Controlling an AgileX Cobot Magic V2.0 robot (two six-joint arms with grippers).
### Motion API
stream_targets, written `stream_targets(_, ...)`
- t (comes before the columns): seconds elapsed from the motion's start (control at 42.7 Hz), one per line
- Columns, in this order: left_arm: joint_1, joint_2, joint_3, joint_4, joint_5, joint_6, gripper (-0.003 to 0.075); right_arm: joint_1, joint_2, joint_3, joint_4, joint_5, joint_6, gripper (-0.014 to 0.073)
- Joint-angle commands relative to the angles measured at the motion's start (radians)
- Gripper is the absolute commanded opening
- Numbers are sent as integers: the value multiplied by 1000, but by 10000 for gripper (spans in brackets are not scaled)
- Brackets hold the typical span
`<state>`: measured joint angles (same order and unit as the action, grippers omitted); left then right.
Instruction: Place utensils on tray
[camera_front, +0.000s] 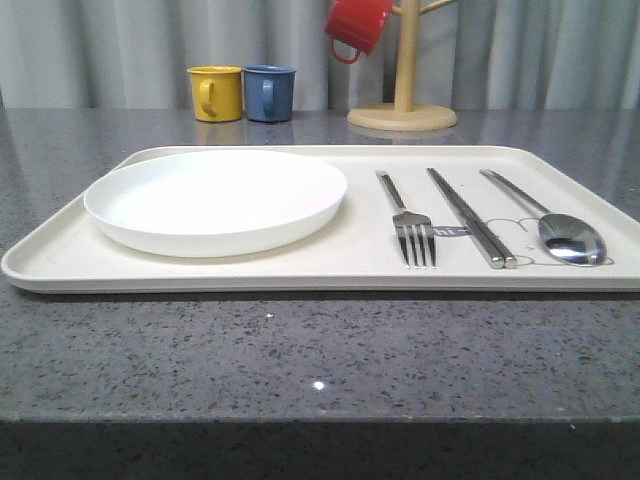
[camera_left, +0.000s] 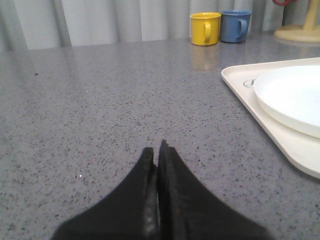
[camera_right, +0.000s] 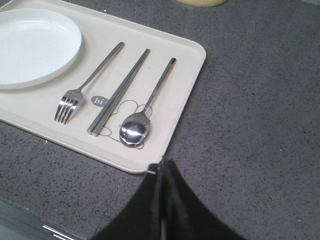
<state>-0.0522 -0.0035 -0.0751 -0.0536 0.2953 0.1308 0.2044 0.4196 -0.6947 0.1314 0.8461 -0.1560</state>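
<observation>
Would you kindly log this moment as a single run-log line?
fork, chopsticks, spoon: on tray | plate: on tray | left gripper: shut, empty | right gripper: shut, empty

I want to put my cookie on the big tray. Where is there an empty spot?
The cream rectangular tray has bare room between the round white plate and the silver fork, and along its front edge below the plate. The right side is crowded: fork, flat metal chopsticks and shiny spoon lie close together.

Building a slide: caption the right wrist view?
Fork, chopsticks and spoon lie side by side on tray.
</observation>
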Motion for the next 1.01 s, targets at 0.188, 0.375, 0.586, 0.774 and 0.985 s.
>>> stream_targets(0.188, -9, -22, 87, 2, -302, -13, -20, -1, 6, -22, -6, -71, -8, -67)
stream_targets(0.375, -9, -22, 97, 71, -306, -91, -20, -1, 6, -22, -6, -71, -8, -67)
stream_targets(0.586, -9, -22, 97, 34, -306, -91, -20, -1, 6, -22, -6, -71, -8, -67)
stream_targets(0.774, -9, -22, 97, 32, -304, -91, -20, -1, 6, -22, -6, -71, -8, -67)
stream_targets(0.985, -9, -22, 97, 32, -304, -91, -20, -1, 6, -22, -6, -71, -8, -67)
